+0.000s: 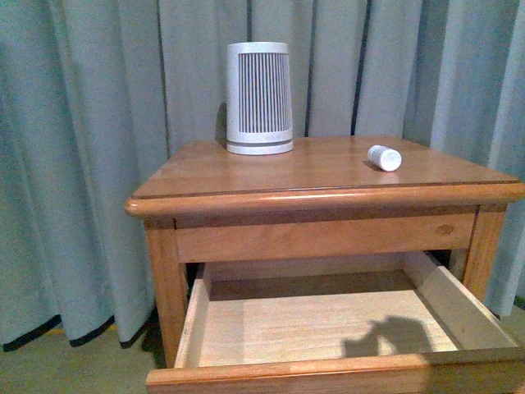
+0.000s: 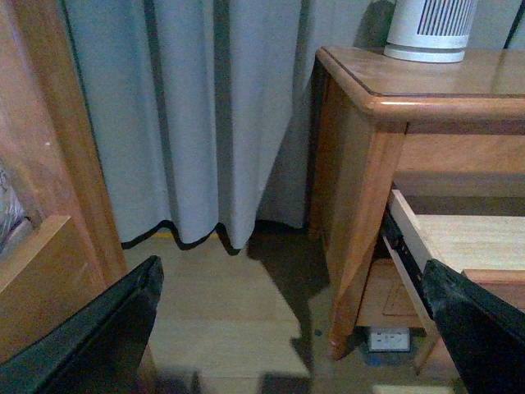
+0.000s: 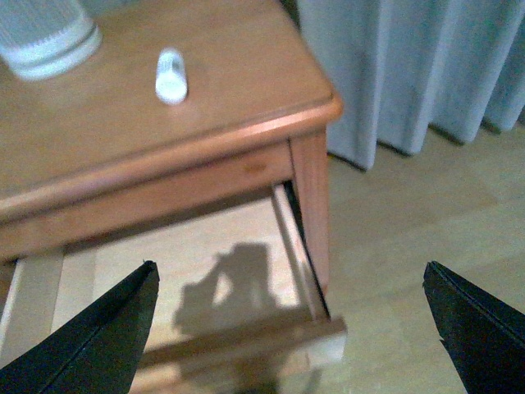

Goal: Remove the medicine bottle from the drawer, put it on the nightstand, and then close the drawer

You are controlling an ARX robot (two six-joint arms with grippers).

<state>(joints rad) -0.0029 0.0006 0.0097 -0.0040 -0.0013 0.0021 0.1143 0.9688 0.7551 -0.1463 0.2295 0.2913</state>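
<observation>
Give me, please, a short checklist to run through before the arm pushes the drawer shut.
1. Medicine bottle out of the drawer, lying on its side on the nightstand top: ok.
2. Drawer interior free of objects: ok, only a shadow on the floor panel.
3. Right gripper open and holding nothing: ok.
4. Left gripper open, off to the nightstand's side: ok.
5. Bottle away from the top's front edge: ok, though it could roll.
6. Drawer knob location: cannot tell, out of view.
</observation>
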